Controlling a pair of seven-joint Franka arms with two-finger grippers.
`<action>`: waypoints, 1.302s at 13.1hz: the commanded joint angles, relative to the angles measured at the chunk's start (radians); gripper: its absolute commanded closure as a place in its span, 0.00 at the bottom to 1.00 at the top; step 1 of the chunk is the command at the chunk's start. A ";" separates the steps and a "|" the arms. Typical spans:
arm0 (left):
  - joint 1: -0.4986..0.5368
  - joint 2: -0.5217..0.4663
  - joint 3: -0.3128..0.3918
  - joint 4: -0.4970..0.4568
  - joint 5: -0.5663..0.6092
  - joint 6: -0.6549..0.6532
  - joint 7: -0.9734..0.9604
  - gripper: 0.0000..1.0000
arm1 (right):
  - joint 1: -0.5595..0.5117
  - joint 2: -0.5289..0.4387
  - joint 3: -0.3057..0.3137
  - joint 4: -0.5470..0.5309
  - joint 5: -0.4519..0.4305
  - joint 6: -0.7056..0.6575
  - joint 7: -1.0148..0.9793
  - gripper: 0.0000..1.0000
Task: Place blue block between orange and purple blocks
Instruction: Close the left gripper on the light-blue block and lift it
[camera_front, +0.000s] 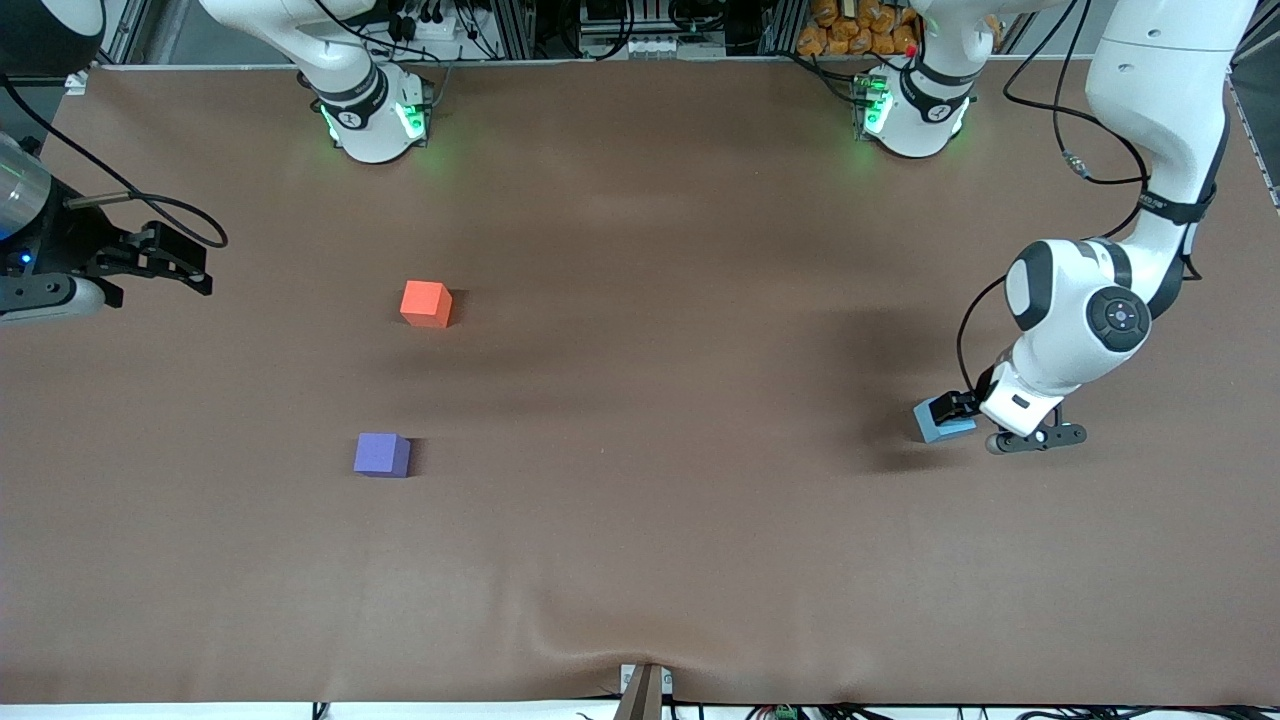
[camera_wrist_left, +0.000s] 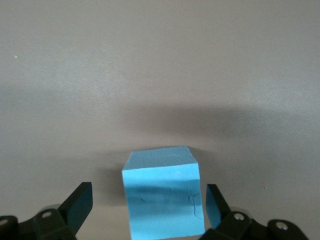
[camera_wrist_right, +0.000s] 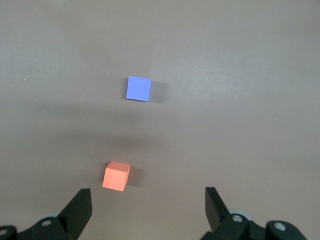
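Presently the blue block (camera_front: 941, 420) sits on the brown table (camera_front: 660, 560) toward the left arm's end, well apart from the other two cubes. It is a cube, so no long axis to record. In the left wrist view its top face and one side face show (camera_wrist_left: 162, 197), edges turned slightly off square to the fingers, one corner skewed toward one pad.

Left gripper (camera_front: 950, 412) is above the blue block. Jaws stand wide: in the left wrist view the block lies between the two fingers (camera_wrist_left: 77, 206), with a clear gap on one side and a narrow one on the other. No grip closed on it; block rests on the table.

Orange block (camera_front: 426, 303) and purple block (camera_front: 381, 454) lie toward the right arm's end. Purple is nearer the front camera than orange, with bare table between them. Both sit flat; orange is rotated a little relative to the table edge, purple nearly square to it. Right wrist view shows both (camera_wrist_right: 116, 176) (camera_wrist_right: 138, 88).

Right gripper (camera_front: 185, 265) waits at the table's edge on the right arm's end, above the surface, jaws spread wide and holding nothing.
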 joint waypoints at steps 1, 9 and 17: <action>-0.015 0.013 0.000 -0.001 -0.005 0.027 0.005 0.00 | -0.007 -0.011 0.003 -0.011 0.003 0.007 0.001 0.00; -0.032 0.035 0.000 -0.012 -0.004 0.041 0.024 1.00 | -0.007 -0.009 0.003 -0.010 -0.001 0.016 -0.001 0.00; -0.300 0.020 -0.018 0.213 -0.015 -0.178 -0.045 1.00 | 0.005 -0.008 0.005 -0.010 -0.001 0.021 -0.001 0.00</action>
